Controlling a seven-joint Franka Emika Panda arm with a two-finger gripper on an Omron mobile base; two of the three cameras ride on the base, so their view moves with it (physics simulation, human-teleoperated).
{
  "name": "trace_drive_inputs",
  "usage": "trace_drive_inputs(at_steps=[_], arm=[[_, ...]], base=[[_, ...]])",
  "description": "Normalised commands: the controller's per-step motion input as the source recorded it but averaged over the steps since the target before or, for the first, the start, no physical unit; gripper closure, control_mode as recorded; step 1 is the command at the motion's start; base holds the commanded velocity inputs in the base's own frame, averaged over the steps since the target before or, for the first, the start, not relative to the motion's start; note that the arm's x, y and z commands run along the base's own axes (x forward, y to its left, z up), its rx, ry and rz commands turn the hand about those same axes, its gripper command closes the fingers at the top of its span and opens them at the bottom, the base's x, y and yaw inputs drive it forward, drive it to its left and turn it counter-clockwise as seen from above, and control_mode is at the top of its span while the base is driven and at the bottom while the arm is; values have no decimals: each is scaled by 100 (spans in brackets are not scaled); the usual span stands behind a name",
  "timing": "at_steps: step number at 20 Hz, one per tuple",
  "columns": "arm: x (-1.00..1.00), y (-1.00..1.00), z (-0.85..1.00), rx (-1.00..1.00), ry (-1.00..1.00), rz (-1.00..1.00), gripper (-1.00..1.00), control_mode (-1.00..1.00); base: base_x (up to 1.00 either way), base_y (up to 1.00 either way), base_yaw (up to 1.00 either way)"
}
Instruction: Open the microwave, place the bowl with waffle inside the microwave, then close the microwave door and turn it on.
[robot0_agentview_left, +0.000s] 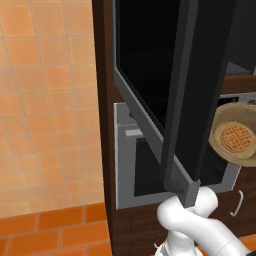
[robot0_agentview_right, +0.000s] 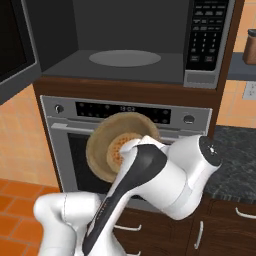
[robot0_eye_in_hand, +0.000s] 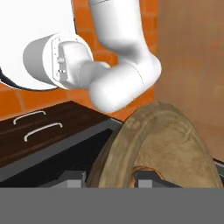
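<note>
The microwave (robot0_agentview_right: 65, 45) stands open, its dark cavity and round turntable (robot0_agentview_right: 125, 58) exposed. The microwave door (robot0_agentview_left: 145, 60) is swung out to the left, and its edge shows again (robot0_agentview_right: 15, 45) in the right base view. The tan bowl with waffle (robot0_agentview_right: 102, 145) hangs in the air in front of the oven, below the cavity, tilted steeply on its side; the waffle (robot0_agentview_left: 236, 136) faces outward. My gripper (robot0_eye_in_hand: 109, 179) is shut on the bowl's rim (robot0_eye_in_hand: 162, 144), one finger on each side of it. The white forearm hides part of the bowl.
The silver oven (robot0_agentview_right: 65, 130) with its digital panel sits directly under the microwave. The microwave keypad (robot0_agentview_right: 207, 35) is on the right of the cavity. A dark counter (robot0_agentview_right: 235, 150) and drawers with handles (robot0_agentview_right: 240, 212) lie to the right. Orange tiles (robot0_agentview_left: 45, 100) cover wall and floor at left.
</note>
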Motion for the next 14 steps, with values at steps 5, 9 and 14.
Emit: trace_drive_inputs(at_steps=[5,9,14], arm=[[-13,39,49,4,3,-27,100,-100],[-9,23,62,10,6,-30,100,-100],[0,41,58,11,2,-23,100,-100]], base=[[0,0,0],[0,0,0],[0,0,0]])
